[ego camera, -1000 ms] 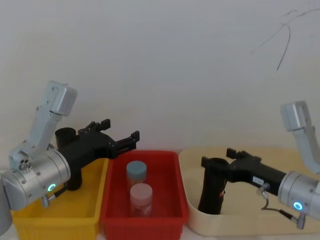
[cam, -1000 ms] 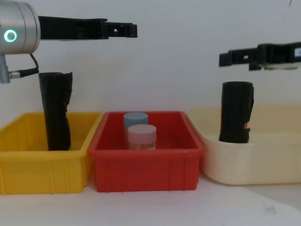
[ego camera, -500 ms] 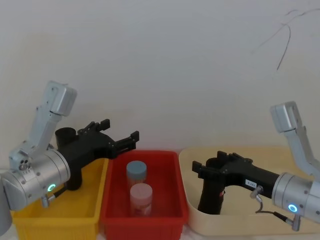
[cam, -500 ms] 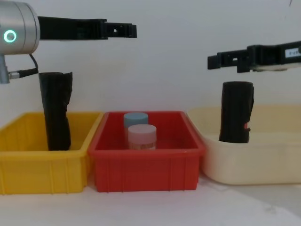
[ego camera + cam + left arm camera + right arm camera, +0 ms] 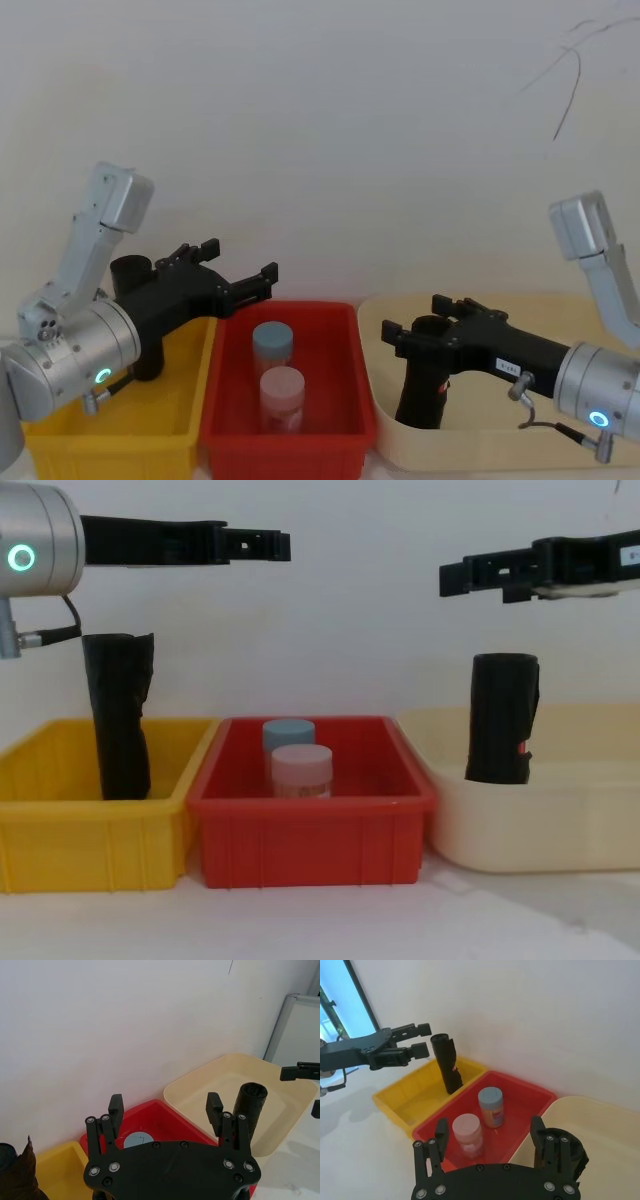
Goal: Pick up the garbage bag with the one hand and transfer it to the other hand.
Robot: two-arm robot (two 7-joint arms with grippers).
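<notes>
- Nearest me, three containers stand in a row: yellow bin (image 5: 90, 845) on the left, red bin (image 5: 310, 840) in the middle, cream tub (image 5: 540, 830) on the right.
- In the red bin I see a pink-lidded jar (image 5: 301, 770) in front and a blue-lidded jar (image 5: 288, 732) just behind it.
- The garbage bag (image 5: 503, 720) stands upright in the cream tub, at the end next to the red bin, with its red mark low on the side.
- The right gripper (image 5: 415, 315) hangs above the bag's top, apart from it, fingers spread and empty.
- A second black roll (image 5: 118, 720) stands in the yellow bin.
- The left gripper (image 5: 242, 260) is held high over the yellow and red bins, fingers spread, grasping nothing.
- A plain white wall (image 5: 370, 630) closes the scene.
</notes>
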